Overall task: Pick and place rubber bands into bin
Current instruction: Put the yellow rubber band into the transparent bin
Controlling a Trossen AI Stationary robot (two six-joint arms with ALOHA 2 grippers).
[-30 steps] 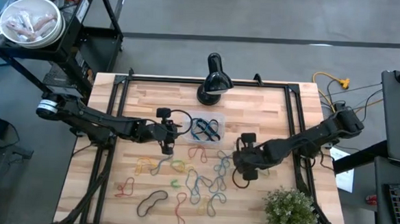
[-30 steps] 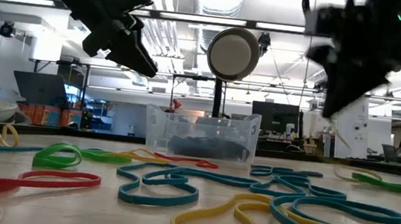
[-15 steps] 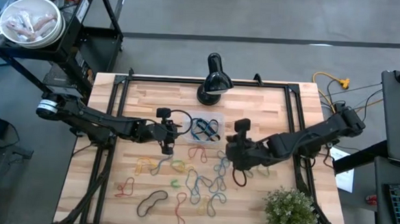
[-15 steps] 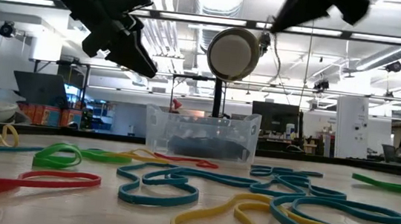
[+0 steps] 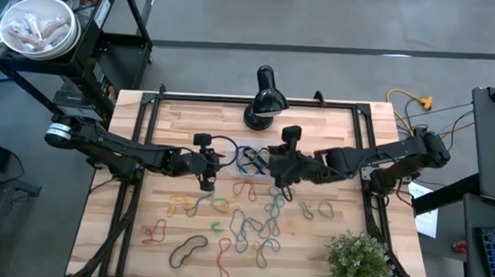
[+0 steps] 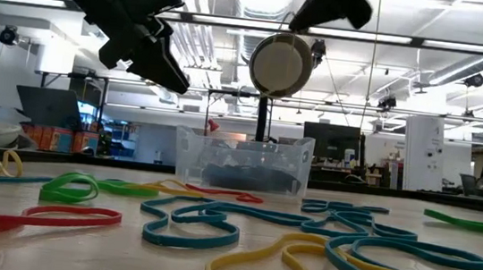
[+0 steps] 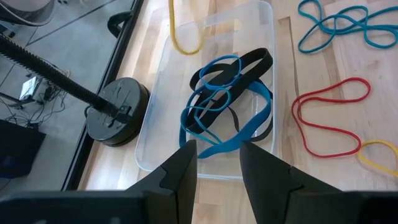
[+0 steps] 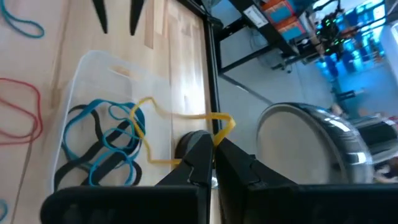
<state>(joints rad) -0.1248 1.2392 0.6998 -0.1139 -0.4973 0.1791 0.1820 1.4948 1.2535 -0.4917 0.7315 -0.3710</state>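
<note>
The bin (image 5: 256, 160) is a clear tray on the wooden table holding blue and black rubber bands (image 7: 227, 99). More rubber bands (image 5: 243, 216) in blue, red, yellow, green and black lie loose nearer the front edge. My right gripper (image 8: 216, 160) hovers over the bin's right end, shut on a yellow rubber band (image 8: 180, 115). That band also shows in the left wrist view (image 7: 184, 38). My left gripper (image 7: 219, 169) waits open and empty at the bin's left end (image 5: 216, 162), above the table. My right gripper pinches one end of the yellow rubber band's loop (image 8: 219, 129) between its two fingertips. The fingers come slanting downward from the table's right. The rest of the loop hangs slack below them over the bin, clear of the table.
A black desk lamp (image 5: 264, 95) stands behind the bin at the far edge, and its round head (image 6: 280, 64) shows in the low view. A potted plant (image 5: 360, 259) sits at the near right corner. A white bowl (image 5: 37, 26) stands off the table, far left.
My right gripper has risen from the loose bands and gone toward the far edge and the left, to above the bin. It tipped up from pointing steeply down and stayed shut on the yellow band, which hangs from it.
</note>
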